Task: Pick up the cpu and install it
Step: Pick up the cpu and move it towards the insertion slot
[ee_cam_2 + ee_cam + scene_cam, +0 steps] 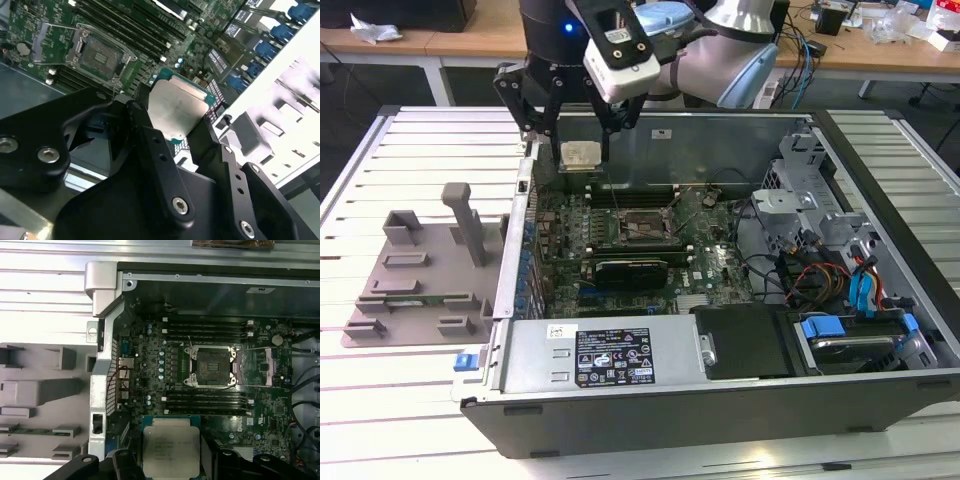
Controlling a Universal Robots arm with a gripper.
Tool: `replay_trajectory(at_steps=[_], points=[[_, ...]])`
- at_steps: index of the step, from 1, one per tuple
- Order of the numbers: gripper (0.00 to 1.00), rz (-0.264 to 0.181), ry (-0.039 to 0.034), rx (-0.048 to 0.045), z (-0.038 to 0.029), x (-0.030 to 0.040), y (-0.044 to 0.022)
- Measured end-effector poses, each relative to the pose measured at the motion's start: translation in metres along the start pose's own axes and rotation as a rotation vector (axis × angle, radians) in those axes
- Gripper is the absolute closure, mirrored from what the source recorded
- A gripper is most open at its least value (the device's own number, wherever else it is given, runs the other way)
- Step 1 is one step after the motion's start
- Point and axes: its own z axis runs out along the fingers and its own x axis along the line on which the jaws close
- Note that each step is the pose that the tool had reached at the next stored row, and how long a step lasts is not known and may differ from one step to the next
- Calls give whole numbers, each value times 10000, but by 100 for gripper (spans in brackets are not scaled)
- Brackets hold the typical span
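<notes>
Slatted white bench [380, 420] carries an open computer case [670, 420]. 2 black jaws grip the cpu [171, 450] by opposite edges, above the motherboard and apart from the open socket [212, 367]. It is best kept level, squared to the socket and lowered straight, never slid.

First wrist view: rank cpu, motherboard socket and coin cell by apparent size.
1. cpu: looks largest, but it is nearest the camera, so its lead over the socket is unsure.
2. socket: close to the cpu in apparent size.
3. coin cell: clearly smallest.
</notes>
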Motion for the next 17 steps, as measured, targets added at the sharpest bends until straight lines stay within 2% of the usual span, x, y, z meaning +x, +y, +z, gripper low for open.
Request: replay_trajectory(at_steps=[7,17], points=[[45,-2,0,0,2,-252,-8],[45,-1,0,1,3,-532,-16]])
